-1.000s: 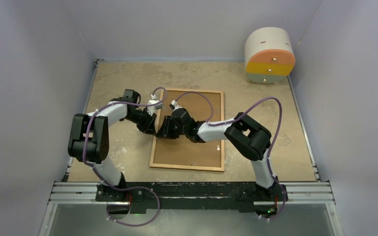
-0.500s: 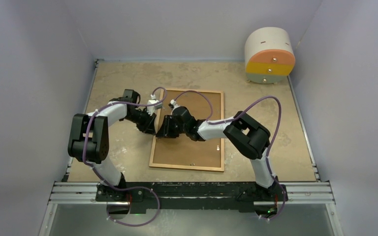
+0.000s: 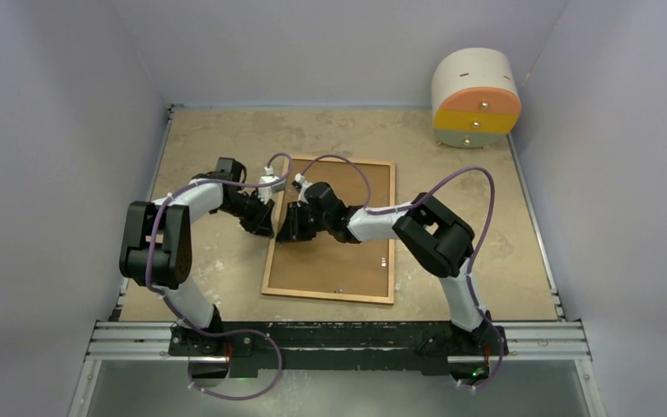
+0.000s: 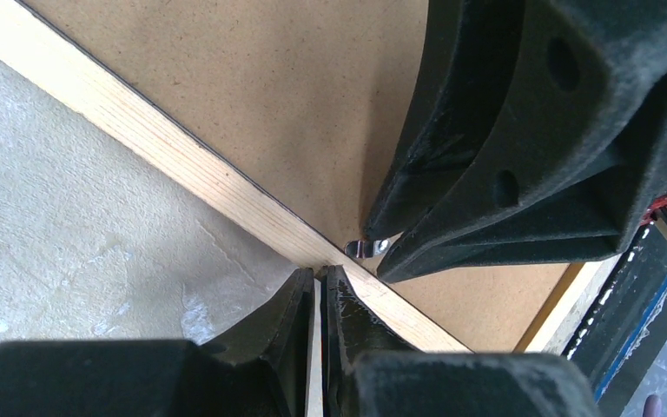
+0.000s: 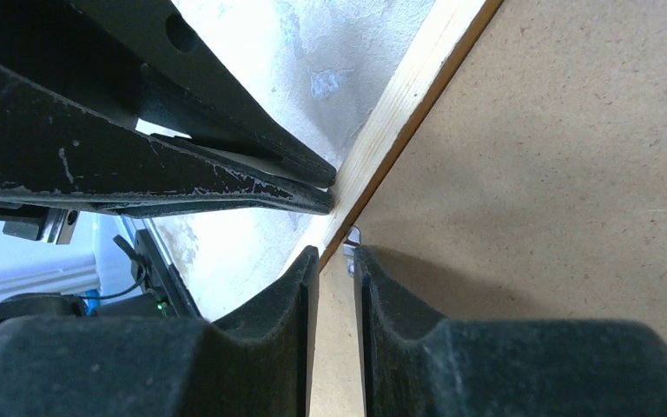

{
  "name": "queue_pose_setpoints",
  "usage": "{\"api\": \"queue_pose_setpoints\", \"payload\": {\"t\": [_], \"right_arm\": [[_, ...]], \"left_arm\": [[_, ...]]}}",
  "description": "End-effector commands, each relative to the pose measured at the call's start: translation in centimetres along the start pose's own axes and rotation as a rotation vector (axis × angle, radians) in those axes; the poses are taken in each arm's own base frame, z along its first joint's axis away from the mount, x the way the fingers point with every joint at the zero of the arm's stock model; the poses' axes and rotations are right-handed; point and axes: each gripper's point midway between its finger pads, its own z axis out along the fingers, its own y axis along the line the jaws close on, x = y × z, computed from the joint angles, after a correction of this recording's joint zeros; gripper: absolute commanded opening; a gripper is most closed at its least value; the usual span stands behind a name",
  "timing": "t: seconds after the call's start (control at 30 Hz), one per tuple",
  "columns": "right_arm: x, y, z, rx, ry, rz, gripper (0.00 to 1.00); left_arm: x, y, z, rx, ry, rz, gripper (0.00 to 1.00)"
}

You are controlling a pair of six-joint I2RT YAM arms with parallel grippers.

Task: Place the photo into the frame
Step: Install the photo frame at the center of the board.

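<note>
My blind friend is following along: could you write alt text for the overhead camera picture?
A wooden picture frame lies face down on a beige table, brown backing board up. Reaching from the near edge, the robot's left gripper and right gripper meet at its left edge. A round drawer cabinet stands in the far right corner.

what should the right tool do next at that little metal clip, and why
Probably close the right tool on the metal clip and turn it to hold the backing board in. The frame lies back up with the board seated in it, the clip sits between that tool's slightly parted fingertips, and the shut left tool is at the wooden rim alongside.
</note>
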Motion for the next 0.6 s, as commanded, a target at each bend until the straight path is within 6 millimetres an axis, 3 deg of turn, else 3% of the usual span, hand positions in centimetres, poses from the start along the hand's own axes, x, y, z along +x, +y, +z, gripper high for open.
{"api": "queue_pose_setpoints", "payload": {"t": [0.0, 0.2, 0.57], "right_arm": [[-2.2, 1.0, -1.2, -0.016, -0.041, -0.062, 0.24], [-1.8, 0.0, -0.4, -0.011, -0.043, -0.049, 0.24], [-0.4, 0.5, 0.8, -0.048, -0.026, -0.003, 0.22]], "left_arm": [[0.8, 0.3, 1.1, 0.002, 0.025, 0.034, 0.08], [0.8, 0.2, 1.2, 0.006, 0.023, 0.027, 0.08], [0.8, 0.5, 1.2, -0.006, 0.025, 0.019, 0.07]]}}
